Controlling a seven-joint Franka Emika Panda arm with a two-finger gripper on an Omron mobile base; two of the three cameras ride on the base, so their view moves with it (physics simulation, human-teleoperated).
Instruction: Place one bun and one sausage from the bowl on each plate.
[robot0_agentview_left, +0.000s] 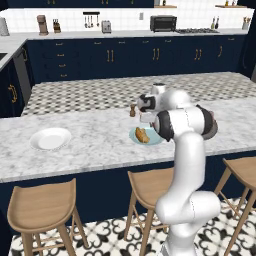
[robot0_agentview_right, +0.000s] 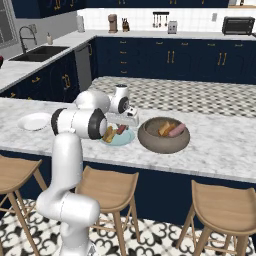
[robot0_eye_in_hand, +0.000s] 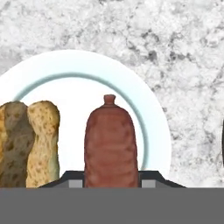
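gripper (robot0_eye_in_hand: 111, 183) clamped on sausage (robot0_eye_in_hand: 110, 142) over blue-green plate (robot0_eye_in_hand: 153, 113), beside bun (robot0_eye_in_hand: 43, 142), inside the rim.

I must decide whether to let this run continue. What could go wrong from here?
1. The gripper holds the sausage over the blue-green plate, right beside the bun. Released from too high, the sausage may roll against the bun or off the shallow rim.
2. The white plate has no food yet, and it lies far from the bowl, so later carries are long and a loose grip could drop food on the counter.
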